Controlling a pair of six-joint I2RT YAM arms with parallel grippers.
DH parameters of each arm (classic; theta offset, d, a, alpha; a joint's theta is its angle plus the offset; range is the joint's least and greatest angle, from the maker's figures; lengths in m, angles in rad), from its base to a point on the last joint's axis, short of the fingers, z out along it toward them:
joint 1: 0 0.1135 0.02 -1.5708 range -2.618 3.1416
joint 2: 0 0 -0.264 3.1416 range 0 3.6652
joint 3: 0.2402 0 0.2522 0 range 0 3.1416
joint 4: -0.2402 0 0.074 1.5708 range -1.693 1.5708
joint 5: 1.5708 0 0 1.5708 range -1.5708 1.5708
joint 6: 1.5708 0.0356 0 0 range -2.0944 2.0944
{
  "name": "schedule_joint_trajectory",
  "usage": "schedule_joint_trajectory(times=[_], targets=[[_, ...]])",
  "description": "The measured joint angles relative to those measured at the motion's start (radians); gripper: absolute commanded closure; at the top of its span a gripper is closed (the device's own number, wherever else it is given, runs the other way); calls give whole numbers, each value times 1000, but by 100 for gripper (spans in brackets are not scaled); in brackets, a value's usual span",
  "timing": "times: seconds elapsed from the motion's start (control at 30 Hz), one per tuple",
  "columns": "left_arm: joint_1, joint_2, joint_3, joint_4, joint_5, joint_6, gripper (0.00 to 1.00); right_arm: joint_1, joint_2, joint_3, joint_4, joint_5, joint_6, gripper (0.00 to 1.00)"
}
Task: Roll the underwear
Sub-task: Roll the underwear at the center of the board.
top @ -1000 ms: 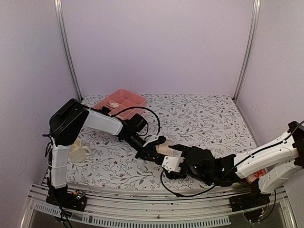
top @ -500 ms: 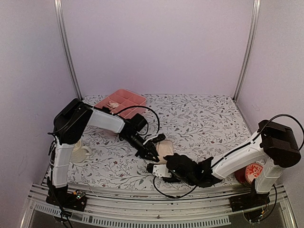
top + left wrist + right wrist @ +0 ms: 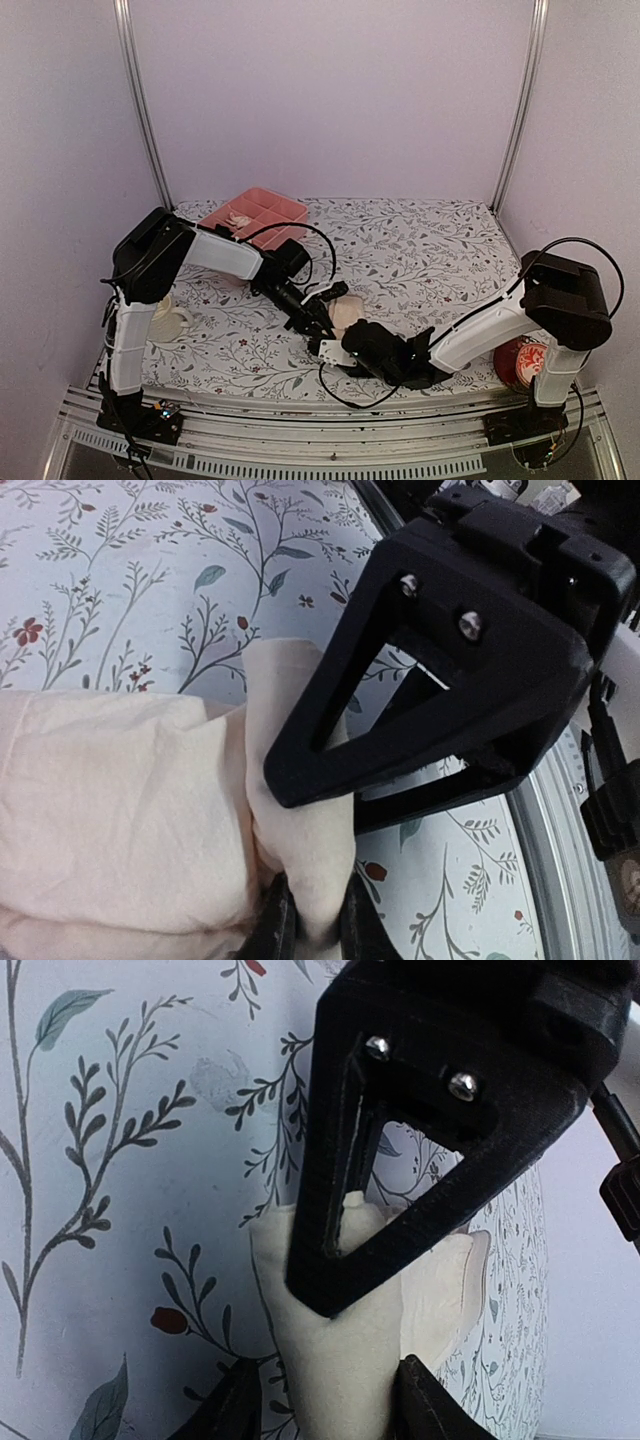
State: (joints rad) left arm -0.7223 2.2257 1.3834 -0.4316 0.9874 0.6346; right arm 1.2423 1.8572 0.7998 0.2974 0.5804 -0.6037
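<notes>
The pale peach-beige underwear [image 3: 350,312] lies bunched on the floral table near the front middle. My left gripper [image 3: 325,318] is shut on a fold at its end; in the left wrist view the fingertips [image 3: 275,925] pinch the fabric [image 3: 120,800]. My right gripper [image 3: 338,347] sits just in front of it, jaws open. In the right wrist view the peach end [image 3: 340,1360] stands between my spread right gripper [image 3: 325,1410], with a gap on the left side. The black triangular frame of the other gripper crosses each wrist view. The olive-brown underwear is out of view.
A pink compartment tray [image 3: 290,212] with a pale item inside stands at the back left. A white mug [image 3: 168,320] is by the left arm's base. A red patterned round object [image 3: 520,362] sits at the front right. Metal posts stand at the back corners.
My right arm has moved down and its gripper has come up against the peach underwear's near end. My left gripper stays shut on the fabric, almost unmoved.
</notes>
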Motion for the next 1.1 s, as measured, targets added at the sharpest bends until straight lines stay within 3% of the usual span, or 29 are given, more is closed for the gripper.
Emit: schedule_joint_trajectory(times=[0.2, 0.33, 0.57, 0.8, 1.1], targets=[[0, 0, 0, 0, 0, 0, 100, 0, 14, 7, 1, 13, -3, 77], [0, 0, 0, -1, 0, 0, 94, -1, 14, 10, -3, 13, -5, 89], [0, -11, -16, 4, 1, 8, 60, -10, 15, 25, -35, 0, 13, 91], [-1, -156, -171, 79, -88, 7, 27, -40, 15, 56, -82, -89, 63, 92], [23, -434, -469, 317, -256, -36, 23, -99, 5, 104, -180, -222, 143, 92]])
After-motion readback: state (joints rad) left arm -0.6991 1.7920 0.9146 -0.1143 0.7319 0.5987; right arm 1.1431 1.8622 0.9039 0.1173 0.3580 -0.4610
